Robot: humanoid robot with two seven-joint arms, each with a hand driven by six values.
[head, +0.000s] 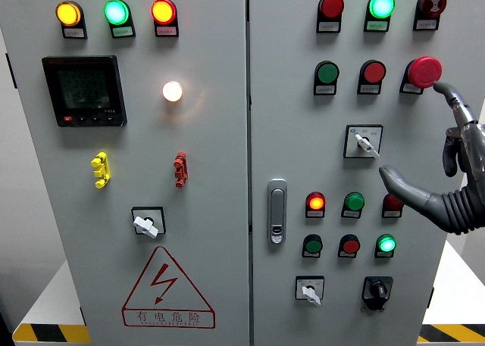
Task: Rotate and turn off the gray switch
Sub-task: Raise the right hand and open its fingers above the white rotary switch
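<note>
A grey-white rotary switch (364,141) sits on a square plate on the right cabinet door, its knob slanting down to the right. Two similar switches show lower down, one on the left door (146,223) and one on the right door (309,291). My right hand (415,153) comes in from the right edge and hovers just right of the upper switch without touching it. Its fingers are spread, the thumb (390,179) pointing left below the switch and the index finger (449,95) reaching up beside the red mushroom button (424,71). It holds nothing. The left arm is out of view.
The right door carries rows of red and green buttons and lamps, a black rotary switch (377,291) and a metal door latch (277,210). On the left door are a meter display (83,90), indicator lamps and a high-voltage warning triangle (168,287).
</note>
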